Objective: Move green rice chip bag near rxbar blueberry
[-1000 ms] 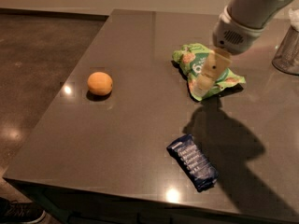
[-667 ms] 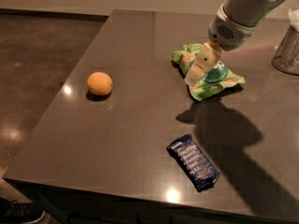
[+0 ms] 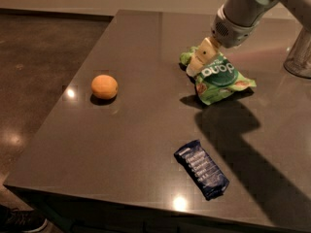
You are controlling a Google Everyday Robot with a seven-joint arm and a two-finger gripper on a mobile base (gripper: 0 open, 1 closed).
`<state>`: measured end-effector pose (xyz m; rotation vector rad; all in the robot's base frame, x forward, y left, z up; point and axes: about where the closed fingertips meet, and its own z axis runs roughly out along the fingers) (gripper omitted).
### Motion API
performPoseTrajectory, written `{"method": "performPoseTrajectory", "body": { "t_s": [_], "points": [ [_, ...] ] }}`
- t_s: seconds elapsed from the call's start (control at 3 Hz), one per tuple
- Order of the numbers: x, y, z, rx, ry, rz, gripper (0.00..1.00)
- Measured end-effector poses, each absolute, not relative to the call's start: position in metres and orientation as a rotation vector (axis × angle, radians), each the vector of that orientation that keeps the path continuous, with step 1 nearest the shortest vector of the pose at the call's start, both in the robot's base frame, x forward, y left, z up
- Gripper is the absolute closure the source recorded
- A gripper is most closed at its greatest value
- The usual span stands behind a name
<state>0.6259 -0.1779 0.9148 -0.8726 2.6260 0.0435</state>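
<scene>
- The tool [image 3: 195, 66] reaches down from the far right corner of the table [image 3: 146, 144], on the end of a grey arm [image 3: 238, 13].
- Its pale fingers [image 3: 206, 51] are wide apart over the upper left part of the bag [image 3: 221, 79].
- The bag sits in the far right part of the table, tilted, with its round logo turned towards the camera. A dark shadow lies under its near edge.
- The bag's right end looks to rest on the table, though the contact cannot be told for certain.
- The bar [image 3: 201, 169] lies flat near the near edge, somewhat right of the middle, set at a slant. It is well apart from the bag, and the arm's shadow lies on the table between them.
- An orange [image 3: 104, 87] sits alone towards the left edge, well apart from both bag and bar.
- A metal cup [image 3: 299, 57] stands at the right edge, beyond the bag and not touching it.
</scene>
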Motion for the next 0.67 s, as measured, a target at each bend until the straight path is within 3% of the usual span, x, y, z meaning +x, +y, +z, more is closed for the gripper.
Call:
{"method": "performPoseTrajectory", "body": {
  "t_s": [0.67],
  "points": [
    [0.667,-0.197,0.884,-0.773,2.753,-0.12,0.0]
  ]
}}
